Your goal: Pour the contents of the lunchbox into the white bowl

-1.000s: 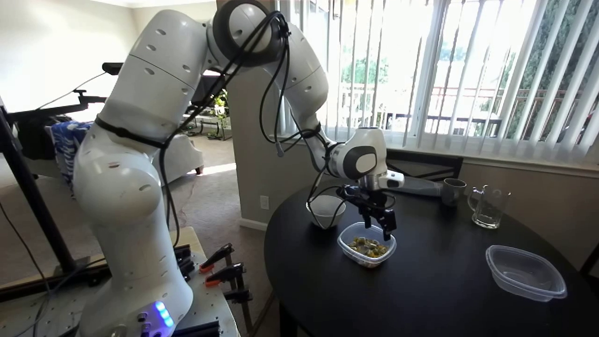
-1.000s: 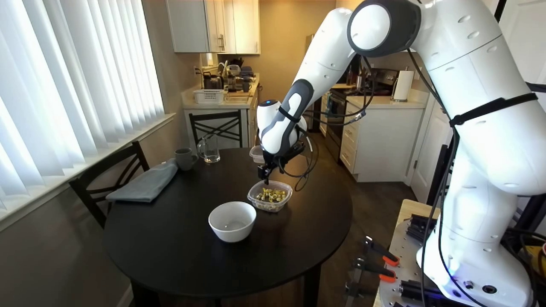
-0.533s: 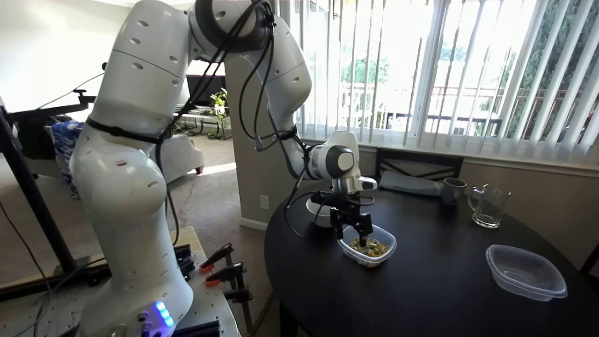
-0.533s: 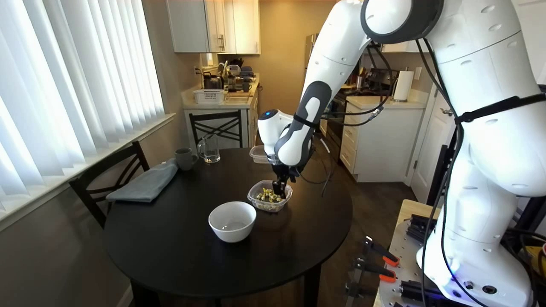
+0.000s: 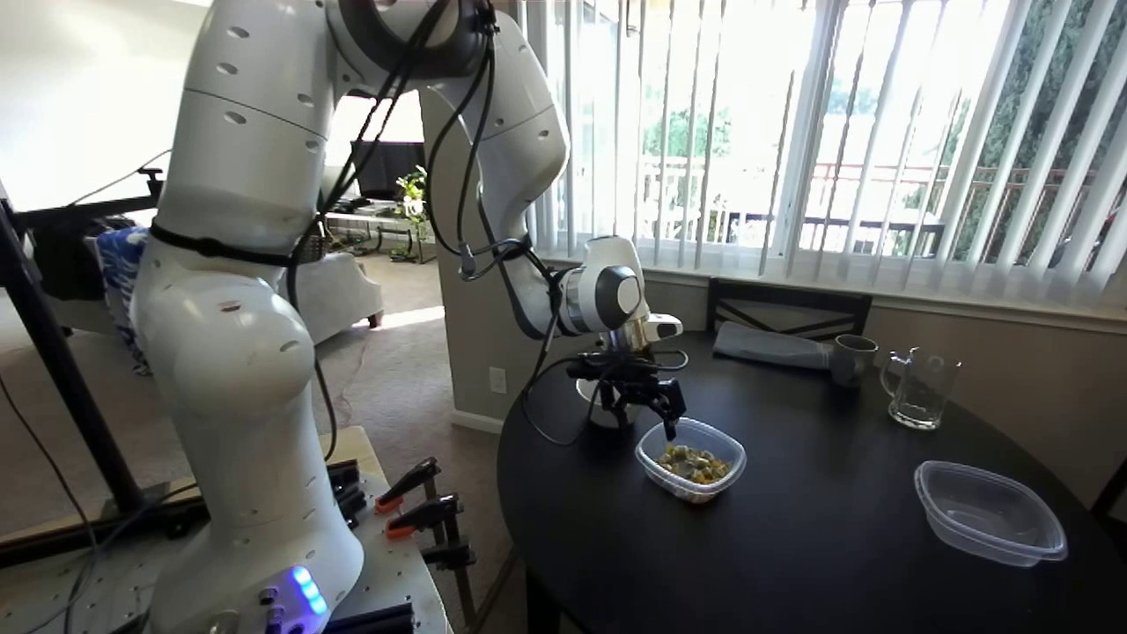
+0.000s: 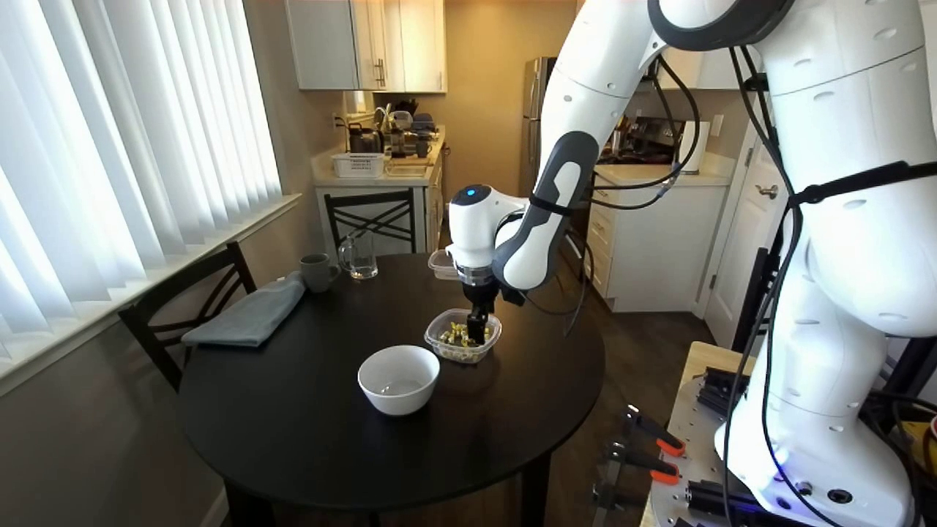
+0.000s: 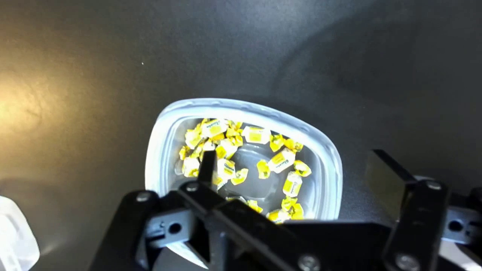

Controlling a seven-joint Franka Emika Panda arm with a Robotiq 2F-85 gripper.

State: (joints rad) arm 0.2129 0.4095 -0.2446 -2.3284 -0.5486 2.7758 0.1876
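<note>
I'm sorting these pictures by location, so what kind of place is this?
Probably a home's eat-in kitchen or dining corner, judging by the round black table, long white vertical window blinds and rectangular white wall-mounted cabinets.

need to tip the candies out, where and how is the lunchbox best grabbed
I'd grip the lunchbox by its right wall in the wrist view, from above, one jaw inside, one outside: it stands upright and open, the candies lie below the rim, and the open jaws appear to straddle that wall.

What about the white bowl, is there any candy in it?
No: the candies lie in the box, and none show inside the bowl in an exterior view.
</note>
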